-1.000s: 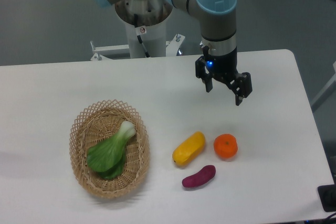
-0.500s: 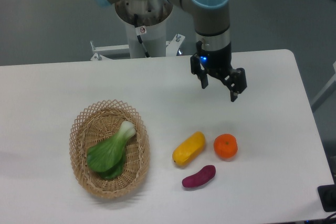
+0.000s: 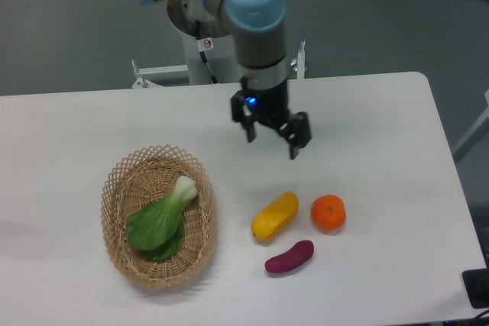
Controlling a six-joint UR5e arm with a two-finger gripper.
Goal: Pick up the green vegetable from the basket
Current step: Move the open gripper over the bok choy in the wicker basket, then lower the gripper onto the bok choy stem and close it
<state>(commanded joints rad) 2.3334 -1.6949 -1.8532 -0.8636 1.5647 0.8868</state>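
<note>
Hanging over the middle of the table (image 3: 92,120), the gripper (image 3: 272,140) has its two fingers spread wide with nothing between them. It sits up and to the right of the basket (image 3: 114,188), well apart from it, with bare white tabletop in between.

The bok choy (image 3: 158,223) lies inside the basket, slanted, pale stem end pointing up-right toward the far rim and dark leaves down toward the near-left. The leaves reach close to the lower wall of the basket, but the stem side has some open weave showing around it. The lattice rim stands up all the way round.

Right of the basket, with a gap of table between, there's a yellow veg (image 3: 275,216), an orange (image 3: 328,213) just beside it on the right, and a purple one (image 3: 289,256) just in front of those two. The yellow one sits almost straight below the gripper in the picture.

Basket is fairly near the front edge of the table, with a strip of bare top on its left. The arm's base (image 3: 206,36) stands behind the far edge.
</note>
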